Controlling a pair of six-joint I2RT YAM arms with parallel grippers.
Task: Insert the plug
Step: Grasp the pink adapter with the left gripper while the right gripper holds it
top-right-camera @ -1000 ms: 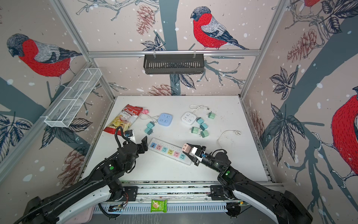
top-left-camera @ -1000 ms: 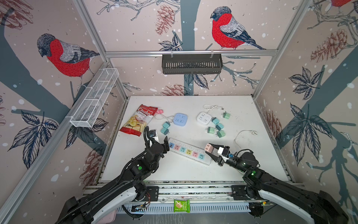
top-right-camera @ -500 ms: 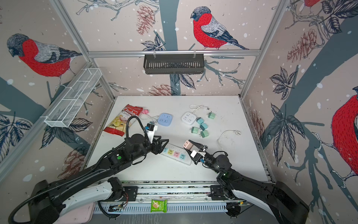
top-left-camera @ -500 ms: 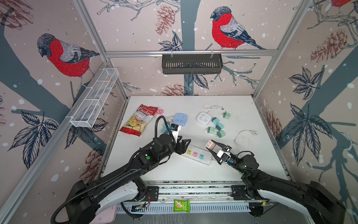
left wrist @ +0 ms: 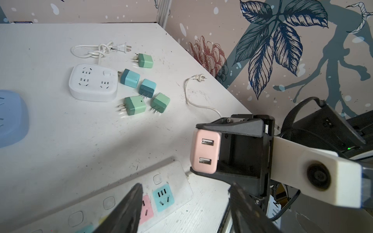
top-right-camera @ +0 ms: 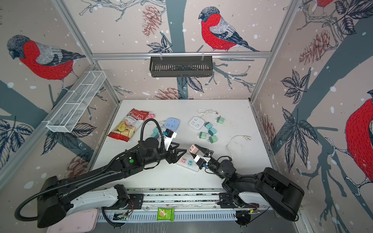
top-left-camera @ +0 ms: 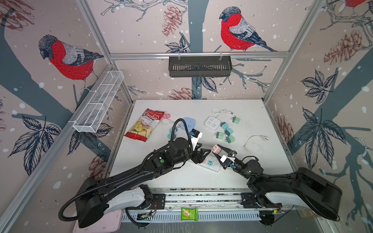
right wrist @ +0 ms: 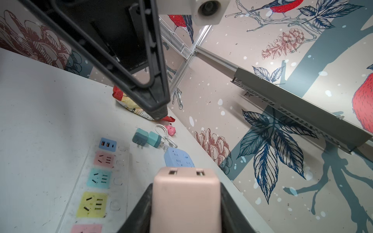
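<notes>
My right gripper (top-left-camera: 215, 150) is shut on the pink plug (top-left-camera: 215, 148), a small block with two USB ports, and holds it well above the right end of the white power strip (top-left-camera: 211, 163). The right wrist view shows the plug (right wrist: 185, 197) squeezed between both fingers, with the strip's coloured sockets (right wrist: 99, 178) beside it. My left gripper (top-left-camera: 204, 155) hovers open over the same end of the strip, close to the plug, nothing between its fingers. In the left wrist view the plug (left wrist: 204, 153) sits beyond my open left gripper (left wrist: 185, 187), above the strip (left wrist: 177, 177).
Several green and teal plugs (top-left-camera: 227, 132) lie behind the strip near a white square socket block (top-left-camera: 212, 122). A blue socket block (top-left-camera: 188, 123), a chips bag (top-left-camera: 145, 126), a pink toy (top-left-camera: 167, 116) and a loose white cable (top-left-camera: 255, 141) also lie on the table.
My left arm has swung right, from the strip's left end to its right end, next to the plug, and its jaws have narrowed somewhat. The right gripper with the plug has barely shifted.
</notes>
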